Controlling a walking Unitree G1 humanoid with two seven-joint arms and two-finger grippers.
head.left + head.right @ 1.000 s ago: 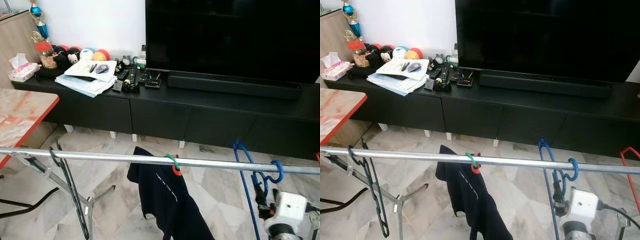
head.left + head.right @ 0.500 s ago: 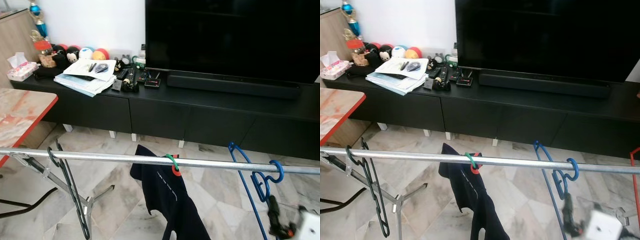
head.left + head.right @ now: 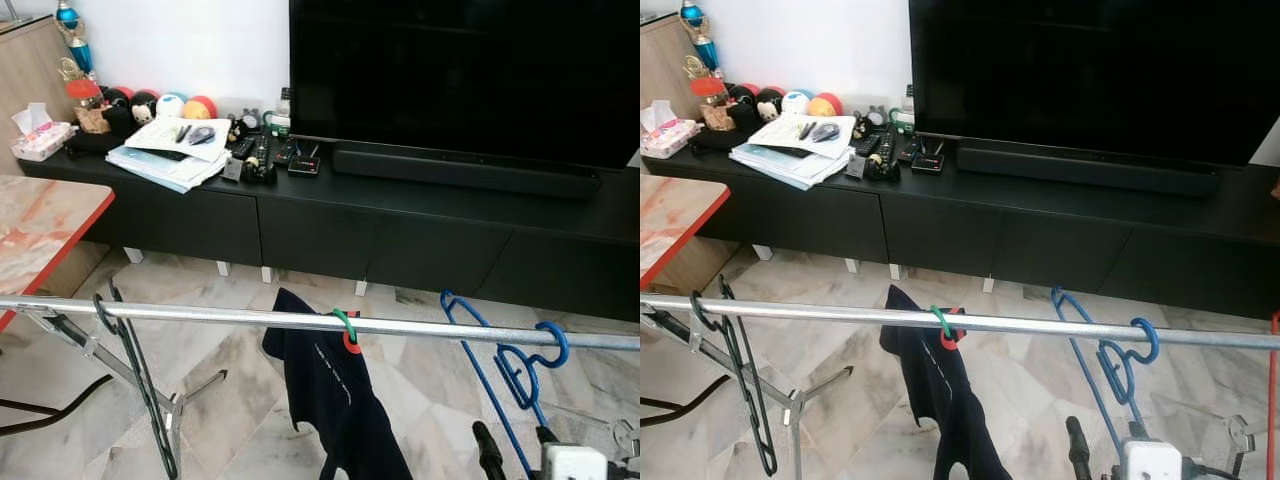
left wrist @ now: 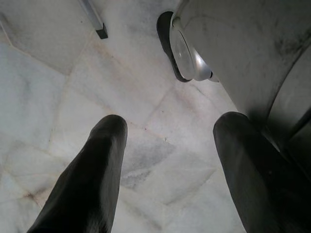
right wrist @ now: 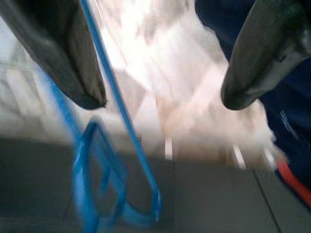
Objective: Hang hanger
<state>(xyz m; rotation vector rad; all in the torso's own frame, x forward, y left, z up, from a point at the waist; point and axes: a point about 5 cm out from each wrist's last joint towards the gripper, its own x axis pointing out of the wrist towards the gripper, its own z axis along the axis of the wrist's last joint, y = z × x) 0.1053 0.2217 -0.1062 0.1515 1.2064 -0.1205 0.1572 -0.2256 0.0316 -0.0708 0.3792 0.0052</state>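
A blue hanger (image 3: 505,350) hangs by its hook on the metal rail (image 3: 200,316), toward the rail's right end, with its body swung out at an angle below the bar. The right gripper (image 5: 163,73) sits low, below and just behind the hanger, its two fingers (image 5: 68,53) spread apart with a wire of the hanger between them; in the blurred right wrist view the hanger's blue wire passes close by one finger. Near the middle of the rail a dark shirt (image 3: 335,410) hangs from a green hook (image 3: 346,322), and a black hanger (image 3: 135,370) hangs near the left end. The left gripper (image 4: 167,165) hangs idle over the marble floor (image 4: 58,87), jaws wide apart. Behind the rail stands a black TV cabinet (image 3: 400,230) with a TV (image 3: 470,70) and papers (image 3: 170,150) on it.
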